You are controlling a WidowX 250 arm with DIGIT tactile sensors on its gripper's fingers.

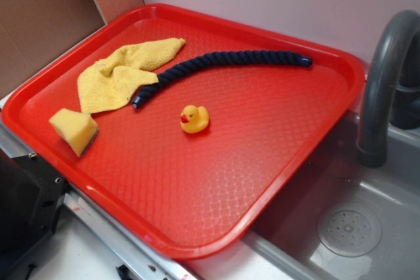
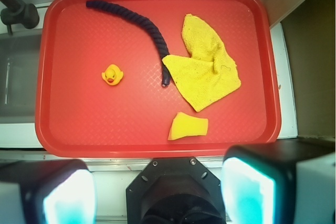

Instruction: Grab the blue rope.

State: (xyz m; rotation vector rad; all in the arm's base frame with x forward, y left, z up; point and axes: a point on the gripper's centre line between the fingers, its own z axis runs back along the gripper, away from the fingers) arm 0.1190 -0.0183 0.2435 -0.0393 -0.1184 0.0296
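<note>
We see open tray (image 2: 79, 129) floor lower left; the towel (image 2: 207, 64) crowds the blue rope (image 2: 149, 27) at centre-right, duck (image 2: 112, 74) left of it.

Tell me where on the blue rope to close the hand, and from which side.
Grip the blue rope mid-length, coming straight down with the fingers across its width. That stretch lies flat on bare red tray, clear of the yellow cloth touching its lower end and of the duck.

text: none readable | labels: none | numbers: none | signs: none
</note>
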